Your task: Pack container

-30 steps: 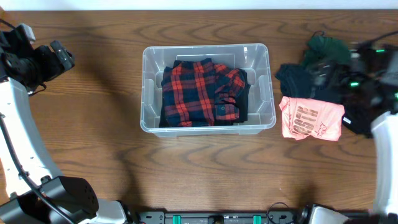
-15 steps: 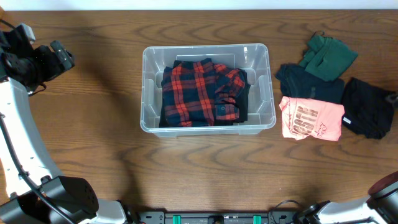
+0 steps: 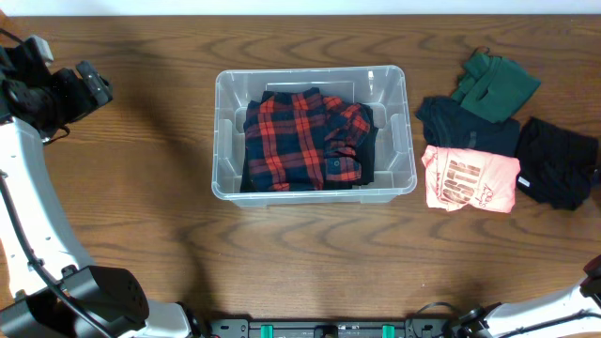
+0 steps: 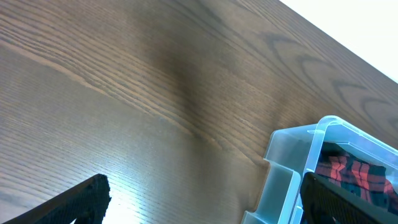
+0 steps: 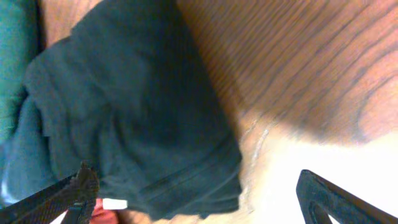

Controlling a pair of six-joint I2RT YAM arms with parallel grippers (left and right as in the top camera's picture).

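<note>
The clear plastic container [image 3: 222, 141] stands mid-table and holds a folded red-and-black plaid shirt [image 3: 300, 141]. Its corner also shows in the left wrist view [image 4: 323, 146]. My left gripper [image 3: 98, 89] is open and empty, far left of the container; in its wrist view [image 4: 205, 211] it hangs over bare wood. My right gripper [image 5: 199, 205] is open and empty above the edge of a black garment [image 5: 130, 112]. It is at the far right edge of the overhead view.
To the right of the container lie a green garment [image 3: 495, 84], a dark grey garment [image 3: 460, 120], a pink printed shirt [image 3: 471, 178] and the black garment [image 3: 559, 161]. The table's far edge runs along the top.
The right arm was over the clothes pile at the right and has moved down and to the right edge of the overhead view, leaving the pile uncovered. The left arm has not moved.
</note>
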